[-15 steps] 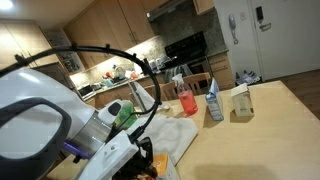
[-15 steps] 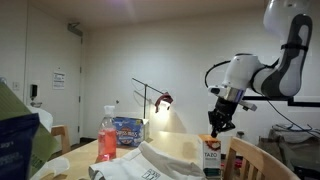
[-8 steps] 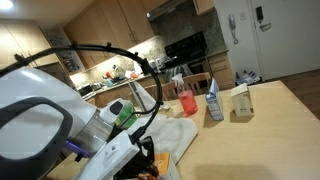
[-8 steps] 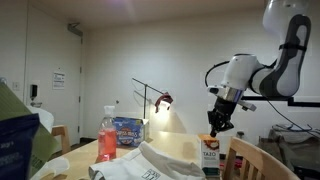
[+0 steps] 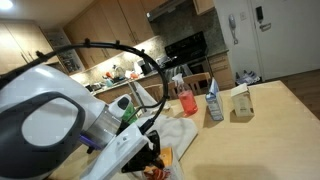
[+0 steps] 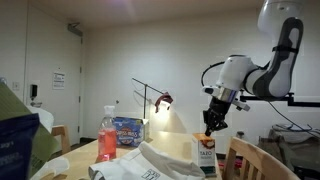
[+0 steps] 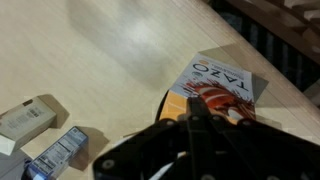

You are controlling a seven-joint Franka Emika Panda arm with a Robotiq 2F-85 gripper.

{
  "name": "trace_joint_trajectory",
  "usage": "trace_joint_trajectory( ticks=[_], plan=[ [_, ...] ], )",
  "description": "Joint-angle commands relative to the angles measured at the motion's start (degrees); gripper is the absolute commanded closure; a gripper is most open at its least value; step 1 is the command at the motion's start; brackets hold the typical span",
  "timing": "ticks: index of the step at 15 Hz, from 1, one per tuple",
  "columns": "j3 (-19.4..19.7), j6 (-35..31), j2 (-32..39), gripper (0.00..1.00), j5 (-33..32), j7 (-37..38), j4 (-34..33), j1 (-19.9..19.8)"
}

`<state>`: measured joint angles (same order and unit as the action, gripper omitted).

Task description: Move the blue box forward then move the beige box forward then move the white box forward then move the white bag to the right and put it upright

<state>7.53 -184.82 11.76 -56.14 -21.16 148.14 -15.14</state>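
At the table (image 7: 100,55) edge — white box (image 7: 225,82), open surface alongside.

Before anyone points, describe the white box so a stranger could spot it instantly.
On the wooden table, look below the gripper, near the table's edge. The white box sits apart from the beige box and blue box; only it has an orange printed front.

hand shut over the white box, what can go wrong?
1. The shut hand sits at the top of the upright white box; a push there may tip it rather than slide it.
2. In the wrist view the box stands close to the table edge; it might fall off.
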Motion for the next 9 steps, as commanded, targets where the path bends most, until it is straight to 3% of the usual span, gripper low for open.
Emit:
trace_joint_trajectory(
  ticks=[1,9],
  plan=[
    [1.0,0.8,5.4,1.00,0.2,1.5,-5.5,2.2],
    [2.1,0.0,11.2,1.00,1.9,3.2,-13.0,2.8]
  ],
)
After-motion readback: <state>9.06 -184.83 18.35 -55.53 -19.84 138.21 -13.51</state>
